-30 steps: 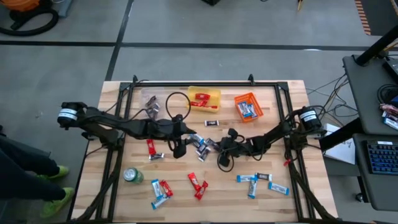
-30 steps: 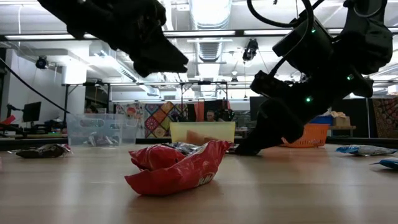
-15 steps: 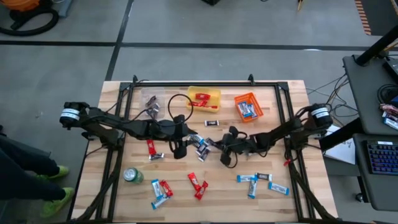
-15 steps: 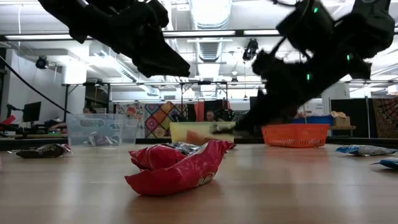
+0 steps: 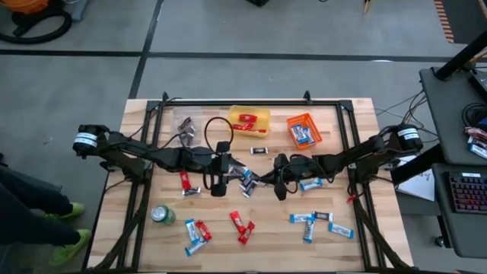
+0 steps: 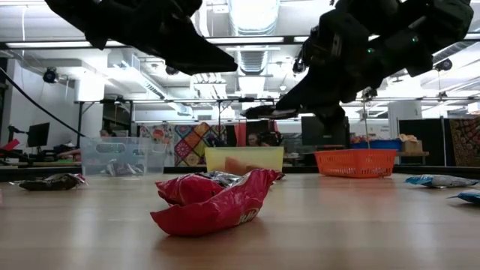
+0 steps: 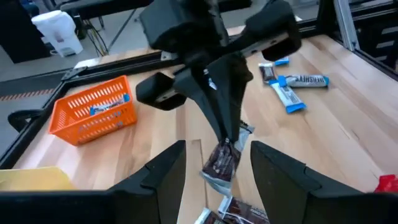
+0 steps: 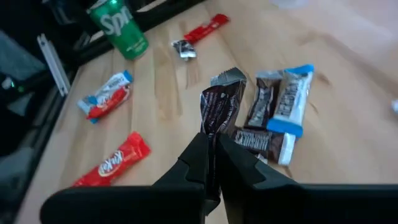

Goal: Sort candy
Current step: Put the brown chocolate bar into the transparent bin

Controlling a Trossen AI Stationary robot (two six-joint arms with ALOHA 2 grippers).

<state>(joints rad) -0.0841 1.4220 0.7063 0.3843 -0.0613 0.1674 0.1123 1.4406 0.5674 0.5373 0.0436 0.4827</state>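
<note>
Candy bars in red, blue-and-white and dark wrappers lie scattered on the wooden table, with a small pile at its middle. Just above that pile my right gripper is shut on a dark brown candy bar. The left wrist view shows the bar hanging under my right gripper. My left gripper hovers open to the pile's left, pointing at the held bar with nothing between its fingers. My right gripper pinches the dark brown bar by one crimped end between its two fingers. The fingers come slanting down from the table's right side. The bar hangs below them, lifted clear of the pile, its free end down.
At the far edge stand a clear bin, a yellow bin and an orange basket holding blue bars. A green can stands near left. Red bars and blue bars lie along the near side.
My right gripper has taken hold of the dark bar at the pile and risen, carrying it clear of the table while its wrist turned. My left gripper has stayed in place and rolled a little.
</note>
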